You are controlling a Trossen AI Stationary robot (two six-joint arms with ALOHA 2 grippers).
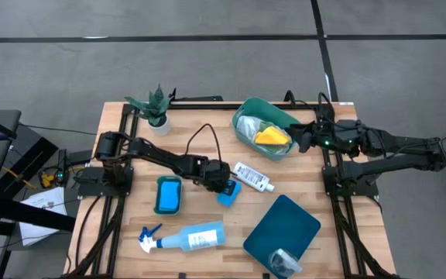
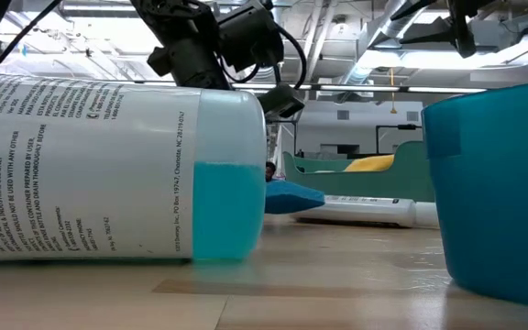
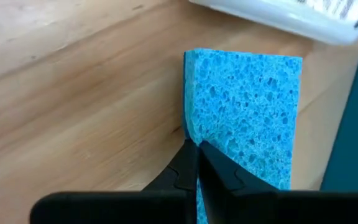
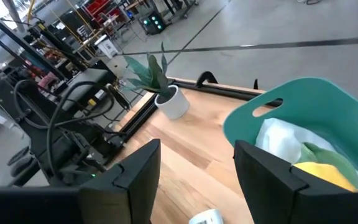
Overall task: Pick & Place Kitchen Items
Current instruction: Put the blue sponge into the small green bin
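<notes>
The small blue sponge (image 3: 247, 112) hangs just above mid-table, pinched at one edge by the left gripper (image 3: 196, 168), its fingers closed on it. Just beside it lies the white bottle (image 1: 252, 177); a second sponge (image 1: 168, 194) and the spray bottle (image 1: 192, 236) sit nearby. The right gripper (image 4: 194, 180) hovers with fingers spread by the teal tub (image 1: 248, 108), which holds cloths (image 1: 269, 136).

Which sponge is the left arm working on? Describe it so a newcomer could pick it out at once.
Near the middle of the wooden table, beside the lying white bottle, the left gripper pinches a small blue sponge. Unlike the other blue sponge lying in a small green tray nearer the left arm's base, this one is clamped at its edge by shut fingers.
</notes>
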